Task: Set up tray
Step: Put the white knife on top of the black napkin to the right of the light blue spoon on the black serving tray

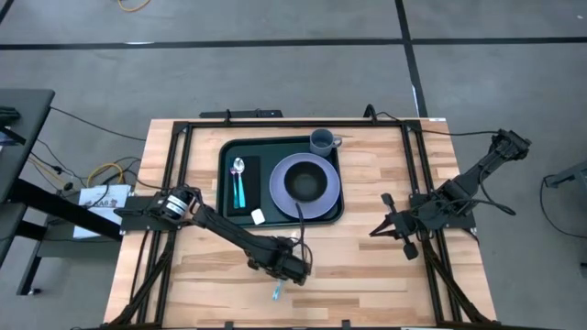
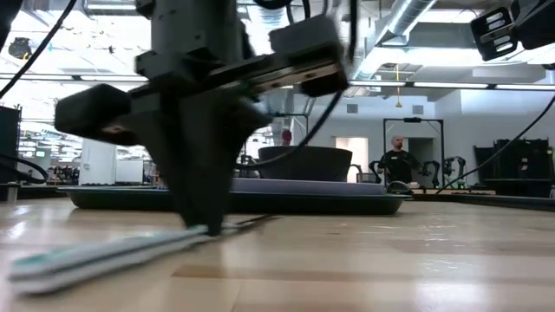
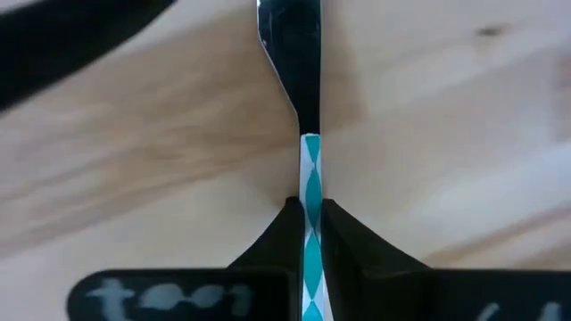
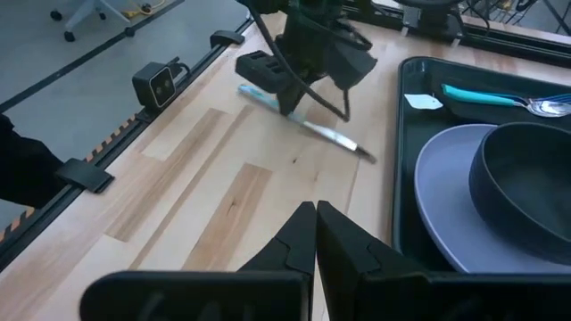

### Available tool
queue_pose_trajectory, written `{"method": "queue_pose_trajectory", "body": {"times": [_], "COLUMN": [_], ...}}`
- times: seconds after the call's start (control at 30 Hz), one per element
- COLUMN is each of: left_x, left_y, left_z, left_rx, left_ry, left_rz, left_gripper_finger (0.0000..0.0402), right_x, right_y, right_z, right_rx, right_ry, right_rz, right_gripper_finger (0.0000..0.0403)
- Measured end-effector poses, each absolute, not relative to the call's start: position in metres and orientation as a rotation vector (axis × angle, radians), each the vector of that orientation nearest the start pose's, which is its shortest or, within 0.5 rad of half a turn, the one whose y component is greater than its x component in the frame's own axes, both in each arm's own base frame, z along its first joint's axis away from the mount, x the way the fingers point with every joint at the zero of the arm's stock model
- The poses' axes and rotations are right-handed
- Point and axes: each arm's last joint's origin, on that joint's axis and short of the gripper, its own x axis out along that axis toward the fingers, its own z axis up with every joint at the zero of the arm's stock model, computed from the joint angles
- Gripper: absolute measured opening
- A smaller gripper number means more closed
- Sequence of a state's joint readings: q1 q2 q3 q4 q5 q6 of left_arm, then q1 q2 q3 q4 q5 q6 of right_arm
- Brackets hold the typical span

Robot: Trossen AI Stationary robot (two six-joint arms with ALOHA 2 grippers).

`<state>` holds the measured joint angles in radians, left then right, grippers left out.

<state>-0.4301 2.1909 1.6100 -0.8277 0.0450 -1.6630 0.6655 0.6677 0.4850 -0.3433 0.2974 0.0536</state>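
Presently, left pincer (image 1: 285, 271) clamped on teal-handled knife (image 3: 311, 205) at worktop's (image 1: 367, 275) 6 o'clock; right pincer (image 4: 316, 234) shut, idle at 3 o'clock. Thin, low grip: possible twisting or slipping en route to tray (image 1: 224, 179).

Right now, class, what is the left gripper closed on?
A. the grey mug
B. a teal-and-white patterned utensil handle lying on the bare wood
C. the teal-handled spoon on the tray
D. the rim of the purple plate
B: the left wrist view shows the left gripper pinching the teal-and-white patterned utensil handle against the wooden table, off the tray.
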Motion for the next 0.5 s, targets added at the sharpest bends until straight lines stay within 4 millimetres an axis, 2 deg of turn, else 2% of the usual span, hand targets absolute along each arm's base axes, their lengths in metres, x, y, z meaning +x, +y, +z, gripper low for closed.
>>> {"method": "queue_pose_trajectory", "body": {"times": [0.3, 0.5], "left_x": [0.363, 0.359], "left_y": [-0.181, -0.187], "left_z": [0.165, 0.165], "left_rx": [-1.010, -1.024], "left_ry": [1.335, 1.342], "left_rz": [0.916, 0.931], "left_gripper_finger": [0.0000, 0.0000], "right_x": [0.121, 0.121], "right_y": [0.084, 0.084], "right_z": [0.234, 0.234], "right_rx": [-0.193, -0.193], "right_ry": [0.478, 0.478], "right_rz": [0.347, 0.347], "right_gripper_finger": [0.0005, 0.0005]}}
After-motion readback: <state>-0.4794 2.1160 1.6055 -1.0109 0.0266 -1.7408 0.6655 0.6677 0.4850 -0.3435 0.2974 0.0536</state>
